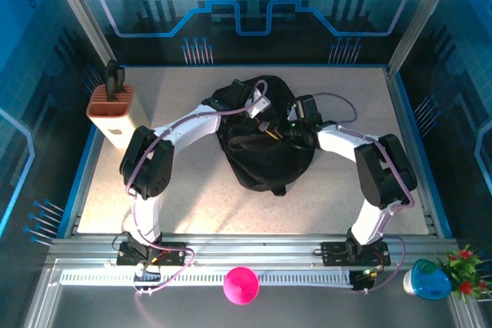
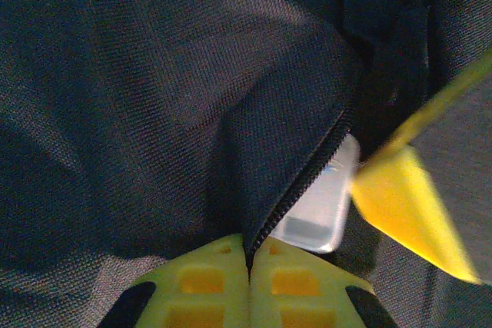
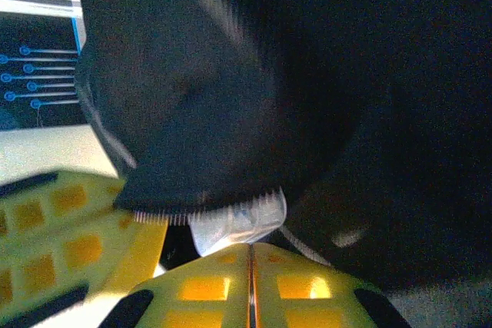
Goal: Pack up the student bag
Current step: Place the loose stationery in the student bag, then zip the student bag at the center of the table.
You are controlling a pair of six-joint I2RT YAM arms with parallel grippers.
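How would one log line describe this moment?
student bag: mid-table, zipper parted | left end effector: shut on bag's zipper edge | right end effector: shut beside opening | pale object: visible in gap

Blue circuit-print walls (image 1: 246,5), beige tabletop (image 1: 192,190), aluminium frame rails (image 1: 254,245).

A robot lab cell: blue circuit-printed panels (image 1: 246,5) and aluminium rails (image 1: 254,254) enclose the table (image 1: 192,205).

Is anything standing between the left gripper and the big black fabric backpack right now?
Nothing visible does. The left gripper is shut directly on the zipper edge of the black fabric backpack.
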